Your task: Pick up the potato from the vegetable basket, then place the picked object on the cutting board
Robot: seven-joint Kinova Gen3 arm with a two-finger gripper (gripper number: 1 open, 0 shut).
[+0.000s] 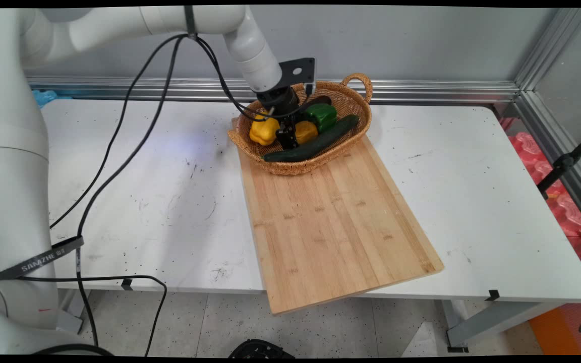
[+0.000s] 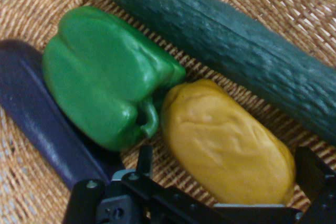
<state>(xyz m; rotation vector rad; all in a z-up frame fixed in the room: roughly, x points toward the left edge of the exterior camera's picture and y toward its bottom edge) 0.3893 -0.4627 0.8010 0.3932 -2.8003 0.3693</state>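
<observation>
My gripper point(image 1: 287, 142) reaches down into a wicker basket point(image 1: 362, 117) at the table's back. In the hand view the gripper point(image 2: 229, 165) is open, one finger point(image 2: 145, 160) on each side of a lumpy yellow-orange vegetable point(image 2: 226, 140), not clearly touching it. Beside it lie a green bell pepper point(image 2: 105, 74), a dark purple aubergine point(image 2: 37, 114) and a long cucumber point(image 2: 236, 40). In the main view the yellow-orange vegetable point(image 1: 306, 132) sits by the gripper, with a yellow bell pepper point(image 1: 263, 130) to its left, the green pepper point(image 1: 322, 115) behind and the cucumber point(image 1: 315, 144) in front.
The basket rests on the far end of a long bamboo cutting board point(image 1: 336, 222) that runs out past the table's near edge. The white table point(image 1: 472, 201) spreads to either side. Black cables point(image 1: 119, 166) hang from the arm on the left.
</observation>
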